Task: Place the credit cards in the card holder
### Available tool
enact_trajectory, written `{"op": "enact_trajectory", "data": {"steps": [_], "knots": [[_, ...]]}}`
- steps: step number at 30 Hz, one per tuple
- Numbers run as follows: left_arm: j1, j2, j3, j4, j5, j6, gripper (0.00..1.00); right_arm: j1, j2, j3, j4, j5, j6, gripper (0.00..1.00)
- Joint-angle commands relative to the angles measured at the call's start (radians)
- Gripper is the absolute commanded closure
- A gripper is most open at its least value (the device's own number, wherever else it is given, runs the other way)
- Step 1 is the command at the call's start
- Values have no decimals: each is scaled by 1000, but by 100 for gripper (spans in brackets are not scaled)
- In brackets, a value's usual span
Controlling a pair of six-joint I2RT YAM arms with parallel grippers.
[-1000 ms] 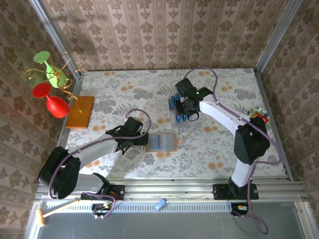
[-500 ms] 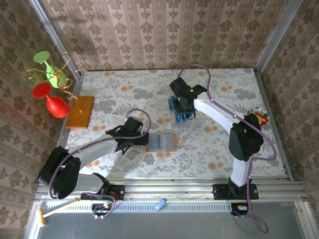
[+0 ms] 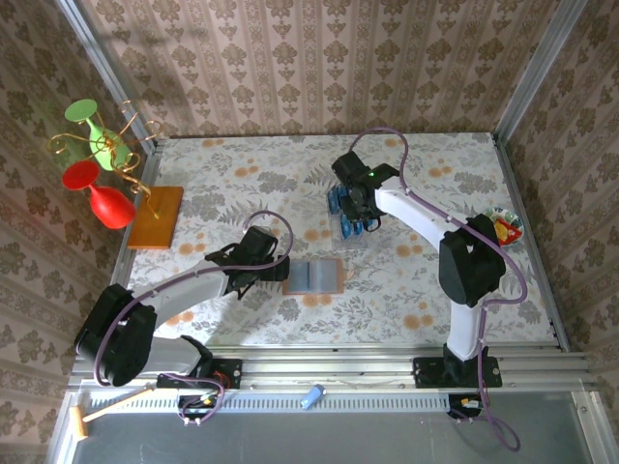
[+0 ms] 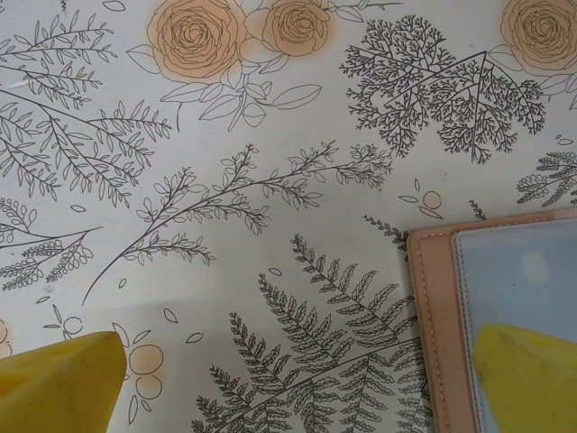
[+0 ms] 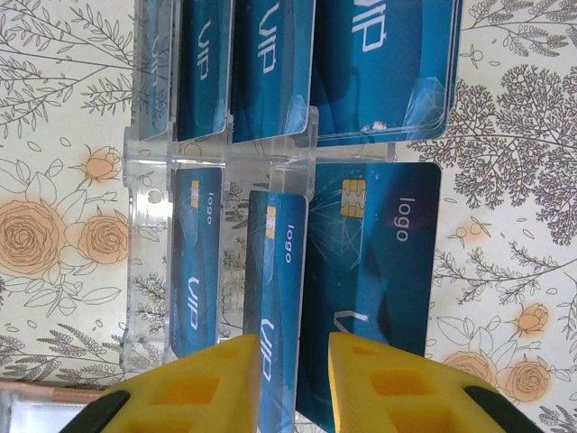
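Observation:
Several blue credit cards [image 3: 348, 208] stand on edge in a clear rack [image 5: 144, 271] at the table's centre back. My right gripper [image 3: 354, 220] hangs over them, open. In the right wrist view it [image 5: 295, 383] straddles the lower end of the middle card [image 5: 275, 271], with the left finger against the card and a gap at the right finger. A wider card [image 5: 374, 262] leans to its right. The card holder [image 3: 313, 275] lies open and flat, grey pockets up. My left gripper [image 3: 279, 274] rests wide open at its left edge, one finger over the pocket [image 4: 514, 289].
An orange-brown board [image 3: 156, 216] lies at the left edge, with a wire stand holding a red glass [image 3: 106, 198] and a green glass [image 3: 92, 126]. A small colourful object [image 3: 503, 224] sits at the right edge. Patterned walls close in three sides.
My right gripper has shifted a little and come lower over the rack, and its jaws have narrowed slightly around the middle card. The left arm has not moved.

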Motion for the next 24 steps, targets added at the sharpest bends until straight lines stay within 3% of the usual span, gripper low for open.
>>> {"op": "enact_trajectory", "data": {"steps": [1, 17, 24], "knots": [[-5, 3, -1, 4, 1, 14, 0, -5, 28, 3, -8, -32, -9, 73], [-4, -4, -9, 6, -3, 12, 0, -19, 30, -7, 10, -72, -6, 85], [-5, -12, -14, 6, -7, 12, 0, -40, 24, -19, 23, -136, 3, 97]]}}
